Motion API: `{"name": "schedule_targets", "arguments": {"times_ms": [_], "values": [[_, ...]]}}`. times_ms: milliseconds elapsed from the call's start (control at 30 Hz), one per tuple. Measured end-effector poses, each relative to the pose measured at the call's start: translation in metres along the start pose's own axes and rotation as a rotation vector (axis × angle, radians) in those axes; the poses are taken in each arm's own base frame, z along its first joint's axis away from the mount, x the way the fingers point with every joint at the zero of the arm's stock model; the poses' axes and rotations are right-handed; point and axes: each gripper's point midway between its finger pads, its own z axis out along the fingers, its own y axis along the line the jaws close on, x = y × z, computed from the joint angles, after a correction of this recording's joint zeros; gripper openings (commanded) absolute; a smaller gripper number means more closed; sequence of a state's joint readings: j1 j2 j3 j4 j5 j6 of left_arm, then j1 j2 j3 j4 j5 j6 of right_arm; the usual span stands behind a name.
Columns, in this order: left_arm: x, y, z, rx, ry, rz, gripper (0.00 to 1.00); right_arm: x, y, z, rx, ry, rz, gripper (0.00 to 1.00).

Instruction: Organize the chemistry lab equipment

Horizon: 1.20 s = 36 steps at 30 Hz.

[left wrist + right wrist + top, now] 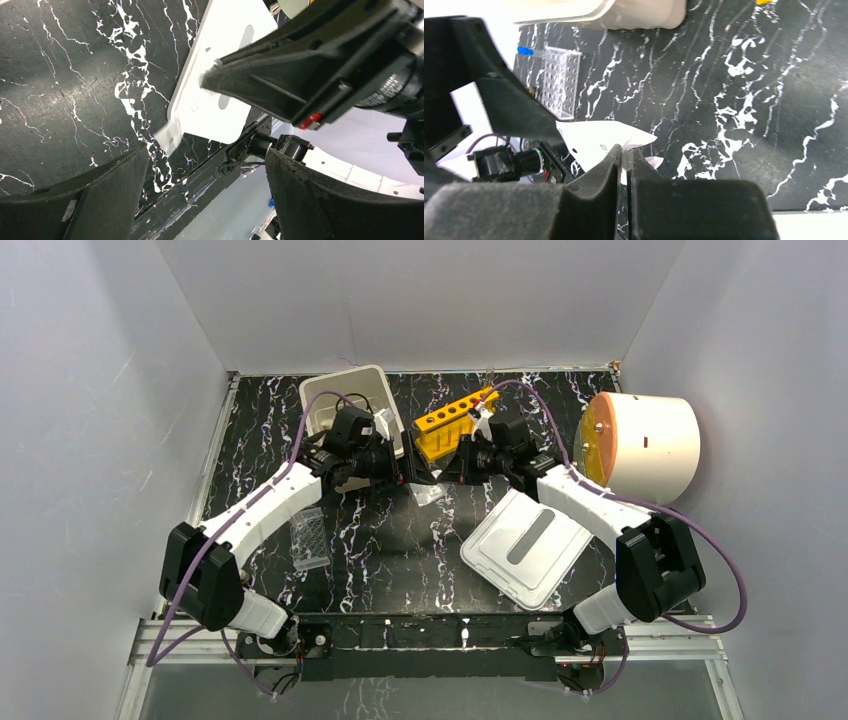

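My right gripper [626, 150] is shut on a white triangle [594, 140] of thin sheet, its point sticking out past the fingertips well above the black marble table [724, 100]. In the top view both grippers meet mid-table: the right gripper [447, 472] faces the left gripper [405, 476], with the white triangle [428, 494] just below them. My left gripper [205, 165] is open and empty, with the right gripper's fingers [260, 75] close in front of it. A blue-capped vial [525, 51] lies beside a clear well plate [556, 80]. The other items are in view.
A white bin [345, 402] stands at the back behind the left gripper. A yellow tube rack [452, 426] is beside it. A white lid [527, 545] lies front right. A large white cylinder with an orange face [645, 445] sits far right. The clear well plate [310, 538] lies front left.
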<state>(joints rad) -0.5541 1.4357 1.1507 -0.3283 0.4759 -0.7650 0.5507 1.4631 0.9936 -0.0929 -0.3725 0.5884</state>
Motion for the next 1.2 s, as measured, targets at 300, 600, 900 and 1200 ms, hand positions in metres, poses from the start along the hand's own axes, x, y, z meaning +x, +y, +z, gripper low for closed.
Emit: {"name": "schedule_targets", "arguments": {"times_ms": [300, 600, 900, 1200], "values": [[0.002, 0.001, 0.004, -0.004, 0.018, -0.048, 0.47, 0.0, 0.03, -0.011, -0.141, 0.039, -0.094, 0.13], [0.01, -0.001, 0.012, 0.026, 0.089, -0.067, 0.0, -0.004, 0.046, -0.017, -0.214, 0.051, -0.159, 0.2], [0.001, -0.004, 0.008, 0.004, 0.068, -0.024, 0.0, -0.013, 0.038, -0.027, -0.131, 0.003, -0.141, 0.66], [-0.111, 0.021, -0.087, -0.401, -0.433, 0.092, 0.0, -0.057, 0.024, -0.065, 0.059, -0.216, -0.128, 0.72]]}}
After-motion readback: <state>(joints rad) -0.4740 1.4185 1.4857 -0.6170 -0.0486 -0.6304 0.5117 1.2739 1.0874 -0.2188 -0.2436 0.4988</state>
